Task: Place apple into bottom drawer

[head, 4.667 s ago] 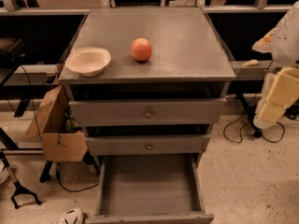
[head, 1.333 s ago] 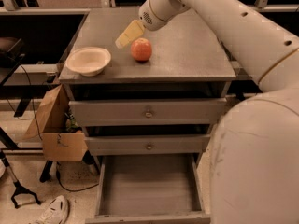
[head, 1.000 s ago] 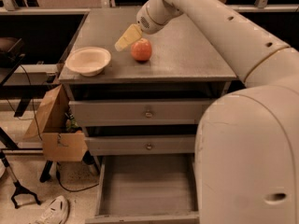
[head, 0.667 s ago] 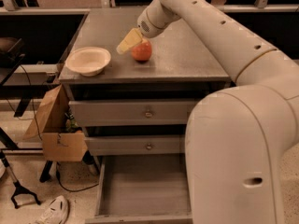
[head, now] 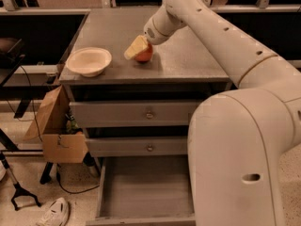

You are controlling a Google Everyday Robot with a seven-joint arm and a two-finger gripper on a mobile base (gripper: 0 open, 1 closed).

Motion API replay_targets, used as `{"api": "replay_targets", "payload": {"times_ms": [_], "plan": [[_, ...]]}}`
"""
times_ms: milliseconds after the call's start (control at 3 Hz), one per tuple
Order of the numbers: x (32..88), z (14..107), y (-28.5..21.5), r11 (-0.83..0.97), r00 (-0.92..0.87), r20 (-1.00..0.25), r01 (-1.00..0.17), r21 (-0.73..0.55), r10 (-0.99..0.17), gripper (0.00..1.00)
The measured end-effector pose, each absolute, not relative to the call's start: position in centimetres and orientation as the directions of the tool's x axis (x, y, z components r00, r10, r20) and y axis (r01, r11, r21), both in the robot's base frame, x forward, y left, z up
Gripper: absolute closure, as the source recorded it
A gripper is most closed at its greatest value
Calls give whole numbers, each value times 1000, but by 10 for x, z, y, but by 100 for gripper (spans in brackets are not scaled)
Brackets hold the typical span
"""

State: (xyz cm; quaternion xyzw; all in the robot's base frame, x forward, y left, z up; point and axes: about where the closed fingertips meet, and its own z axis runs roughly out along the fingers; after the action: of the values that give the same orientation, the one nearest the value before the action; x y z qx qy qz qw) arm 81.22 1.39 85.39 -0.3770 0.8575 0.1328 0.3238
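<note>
The apple (head: 146, 55) and bottom drawer (head: 146, 188)
Red-orange, it sat on the cabinet top (head: 109, 27) against the gripper (head: 136, 48); the drawer stood pulled out.

pale speckled floor (head: 294, 182), warm dim light. grey cabinet (head: 108, 27) mid-view w/ dark benches (head: 33, 36) behind it on both sides. open cardboard box (head: 59, 135) just beside the cabinet at view left, black cables (head: 29, 98) trailing nr it. white shoe (head: 54, 212) on the floor, bottom left corner. nr it a black stand foot (head: 19, 199) — maybe a tripod.
</note>
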Motion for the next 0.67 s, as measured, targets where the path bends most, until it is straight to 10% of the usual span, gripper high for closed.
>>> {"api": "replay_targets", "payload": {"times_ms": [667], "plan": [[796, 856, -17, 719, -543, -672, -695, 23, -503, 63]]}}
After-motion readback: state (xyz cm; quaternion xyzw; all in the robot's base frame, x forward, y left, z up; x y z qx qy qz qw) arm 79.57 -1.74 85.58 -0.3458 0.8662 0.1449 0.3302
